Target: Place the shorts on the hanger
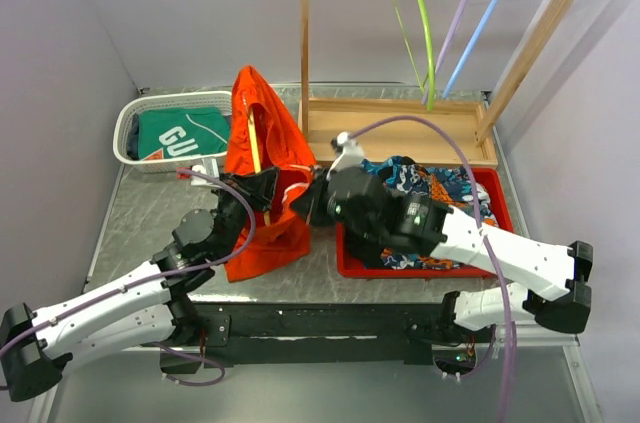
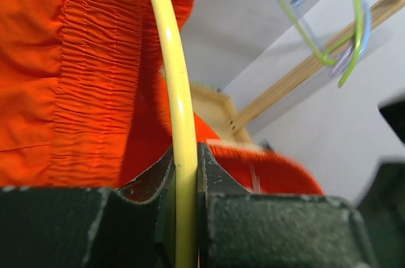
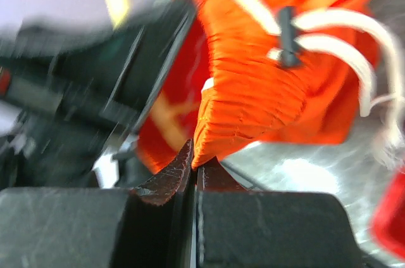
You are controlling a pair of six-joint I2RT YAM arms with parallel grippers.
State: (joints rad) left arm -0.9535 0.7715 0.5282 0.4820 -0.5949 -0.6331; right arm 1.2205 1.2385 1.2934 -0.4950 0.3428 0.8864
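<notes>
The orange shorts (image 1: 268, 158) hang draped over the yellow hanger (image 1: 254, 143), held upright above the table. My left gripper (image 1: 262, 186) is shut on the hanger's yellow bar (image 2: 180, 128), with the gathered orange waistband (image 2: 95, 71) beside it. My right gripper (image 1: 312, 199) is shut on a fold of the shorts' waistband edge (image 3: 243, 106). The white drawstring (image 3: 345, 43) dangles to the right in the right wrist view. The hanger's hook is hidden by fabric.
A wooden rack (image 1: 440, 3) at the back holds lime green (image 1: 425, 23), lilac (image 1: 458, 18) and blue (image 1: 482, 28) hangers. A red tray (image 1: 496, 213) with blue-patterned garments (image 1: 425, 178) is on the right. A white basket (image 1: 140, 113) with a green shirt (image 1: 180, 133) is back left.
</notes>
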